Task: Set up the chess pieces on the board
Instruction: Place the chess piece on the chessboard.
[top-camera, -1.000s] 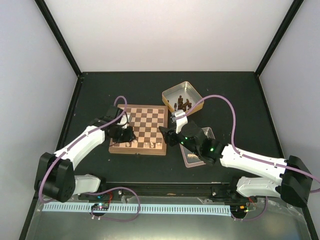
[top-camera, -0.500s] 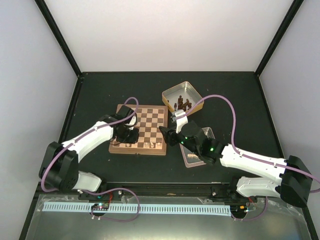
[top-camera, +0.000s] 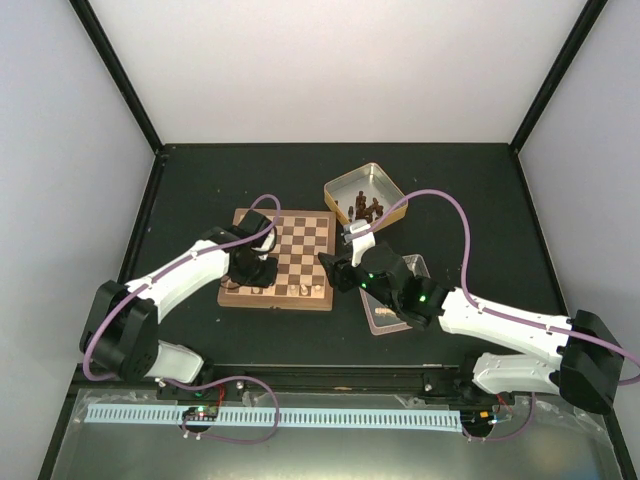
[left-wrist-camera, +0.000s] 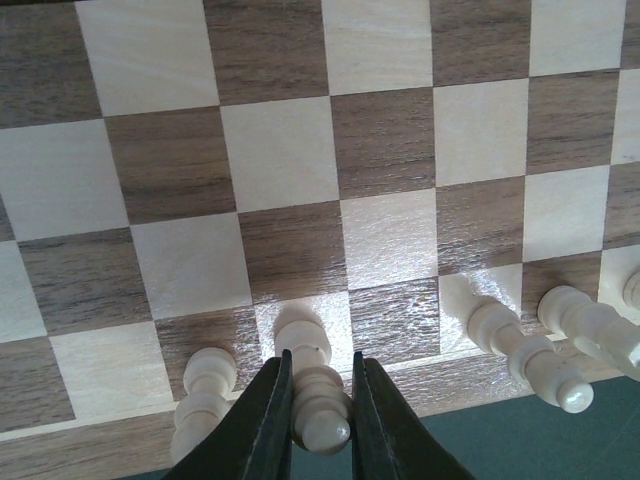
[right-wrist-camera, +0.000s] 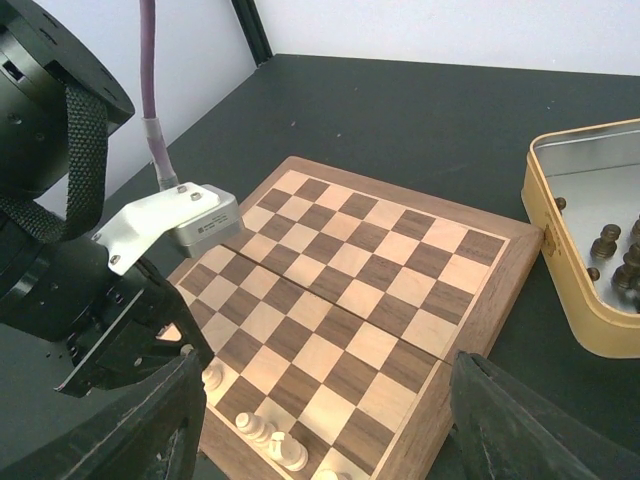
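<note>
The left gripper (left-wrist-camera: 320, 365) is pinching one pale piece (left-wrist-camera: 316, 405) between its two fingers. The piece sits on a light square in the row at the near edge of the board (left-wrist-camera: 380, 140). It looks like the step of setting this piece down on its square.

Next, the gripper would need to let go gently and lift straight up. Another pale piece (left-wrist-camera: 205, 395) stands on the very next square, so a sideways move could knock it over. Three more pale pieces (left-wrist-camera: 525, 355) stand farther along the same row.

The right gripper (right-wrist-camera: 330, 430) is spread wide and holds nothing. It hangs at the right edge of the board.

The left wrist view shows the pinch up close. In the top view the left gripper (top-camera: 262, 270) hides the piece.

The top view shows what the left wrist view cannot. A tin (top-camera: 385, 185) sits on the worktop (top-camera: 200, 180) just beyond the board's far right corner. It has dark pieces (top-camera: 368, 210) in it.

The right wrist view shows that most of the board's squares are bare.
</note>
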